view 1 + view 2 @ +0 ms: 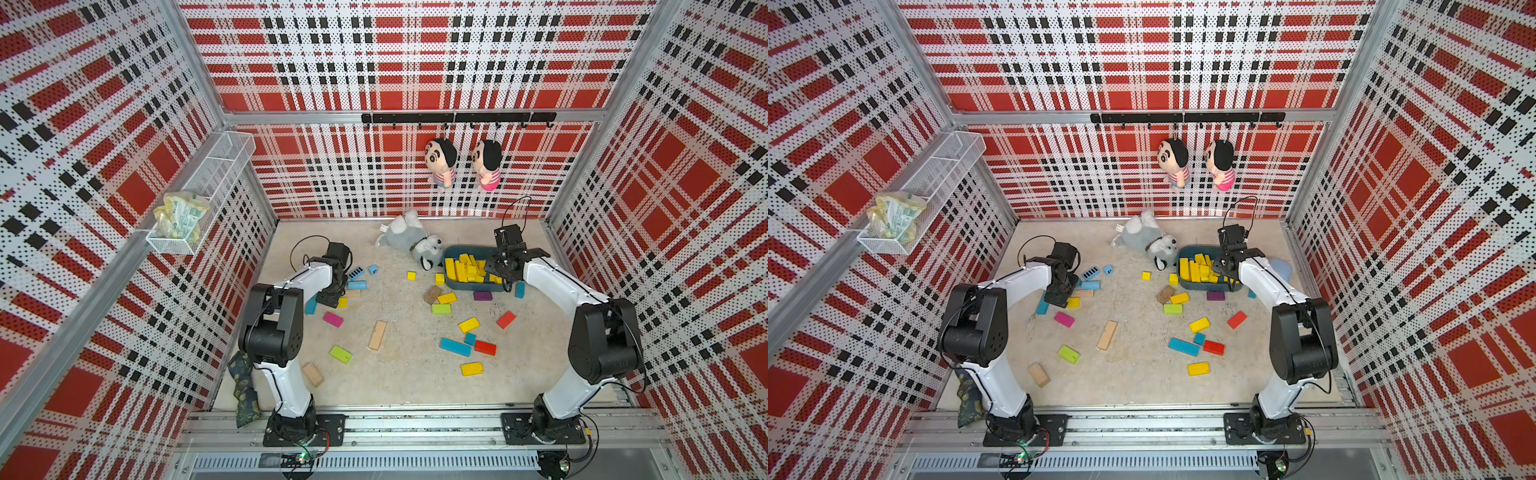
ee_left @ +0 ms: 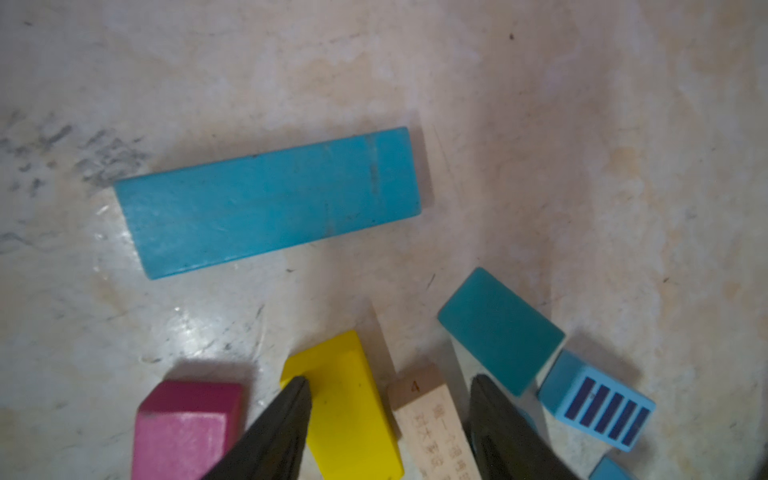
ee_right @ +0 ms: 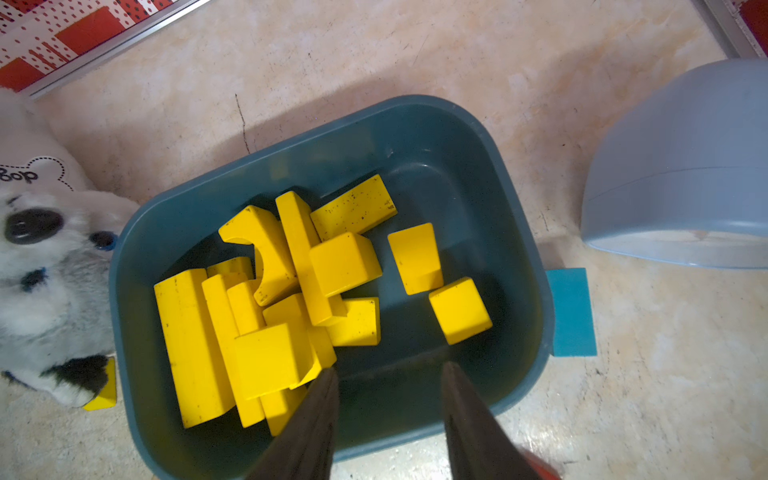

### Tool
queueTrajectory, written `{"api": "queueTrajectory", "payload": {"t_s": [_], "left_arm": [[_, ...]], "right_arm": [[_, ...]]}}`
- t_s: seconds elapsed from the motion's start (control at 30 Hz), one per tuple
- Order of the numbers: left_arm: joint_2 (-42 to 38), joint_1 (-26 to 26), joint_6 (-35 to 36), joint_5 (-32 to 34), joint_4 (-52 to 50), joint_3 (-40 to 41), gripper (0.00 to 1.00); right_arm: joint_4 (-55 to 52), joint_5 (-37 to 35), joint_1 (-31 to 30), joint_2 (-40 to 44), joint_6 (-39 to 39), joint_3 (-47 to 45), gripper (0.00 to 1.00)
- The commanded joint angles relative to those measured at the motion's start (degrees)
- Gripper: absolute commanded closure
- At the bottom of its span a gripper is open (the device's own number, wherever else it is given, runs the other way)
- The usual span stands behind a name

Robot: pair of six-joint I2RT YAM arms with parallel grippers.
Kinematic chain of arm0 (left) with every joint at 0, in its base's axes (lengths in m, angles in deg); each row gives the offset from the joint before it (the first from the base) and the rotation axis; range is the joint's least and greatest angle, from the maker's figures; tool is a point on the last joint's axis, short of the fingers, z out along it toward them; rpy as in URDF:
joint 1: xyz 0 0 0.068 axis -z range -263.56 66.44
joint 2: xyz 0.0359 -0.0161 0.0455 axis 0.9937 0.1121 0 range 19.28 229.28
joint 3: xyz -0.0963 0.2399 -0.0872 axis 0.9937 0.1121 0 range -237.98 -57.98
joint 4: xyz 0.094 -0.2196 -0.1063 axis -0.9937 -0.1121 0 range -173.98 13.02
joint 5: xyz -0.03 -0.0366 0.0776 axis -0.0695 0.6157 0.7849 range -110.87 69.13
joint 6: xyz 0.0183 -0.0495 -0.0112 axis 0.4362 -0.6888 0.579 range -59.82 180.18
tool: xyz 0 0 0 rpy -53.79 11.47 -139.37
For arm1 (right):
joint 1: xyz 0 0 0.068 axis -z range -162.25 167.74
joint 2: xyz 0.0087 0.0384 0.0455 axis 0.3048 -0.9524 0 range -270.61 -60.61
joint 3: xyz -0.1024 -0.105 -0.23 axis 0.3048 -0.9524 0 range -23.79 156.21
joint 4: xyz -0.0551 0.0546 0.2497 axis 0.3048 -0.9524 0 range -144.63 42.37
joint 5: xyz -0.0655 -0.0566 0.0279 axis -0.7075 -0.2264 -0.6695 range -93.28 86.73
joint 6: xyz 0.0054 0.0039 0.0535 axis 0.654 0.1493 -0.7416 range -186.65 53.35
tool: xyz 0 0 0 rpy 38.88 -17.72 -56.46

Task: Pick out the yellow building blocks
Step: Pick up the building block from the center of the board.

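Several yellow building blocks [image 3: 266, 299] lie heaped in a dark teal bin [image 3: 436, 158], also seen in a top view [image 1: 461, 266]. Loose yellow blocks lie on the floor [image 1: 411, 275] [image 1: 447, 297] [image 1: 469, 325] [image 1: 472, 368]. My left gripper [image 2: 388, 380] [image 1: 332, 297] is low at the floor and open. Its jaws straddle a yellow block [image 2: 349, 411] [image 1: 342, 302] and a bare-wood plank [image 2: 432, 424], with one finger at the yellow block's edge. My right gripper [image 3: 388, 370] [image 1: 505, 276] hangs open over the bin, with nothing between its fingers.
Around the left gripper lie a long blue bar [image 2: 266, 203], a pink block [image 2: 187, 428], a teal block [image 2: 498, 328] and a striped blue block [image 2: 598, 409]. A plush dog [image 1: 409, 243] lies against the bin. A grey dome [image 3: 681, 174] sits beside it. Lime-green bricks [image 1: 441, 308] [image 1: 340, 354] lie mid-floor.
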Motion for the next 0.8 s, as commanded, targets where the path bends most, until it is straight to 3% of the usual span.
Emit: {"api": "queueTrajectory", "payload": {"t_s": [0.0, 0.77], "left_arm": [[0.68, -0.62, -2.59, -1.6, -2.57, -0.11, 0.37], [-1.28, -0.62, -6.74, -2.33, -4.17, 2.28, 0.37]], "right_arm": [[-0.69, -1.0, 0.39, 2.08, -0.61, -0.68, 0.56], [-0.31, -0.85, 0.39, 2.32, -0.23, -1.29, 0.55]]}}
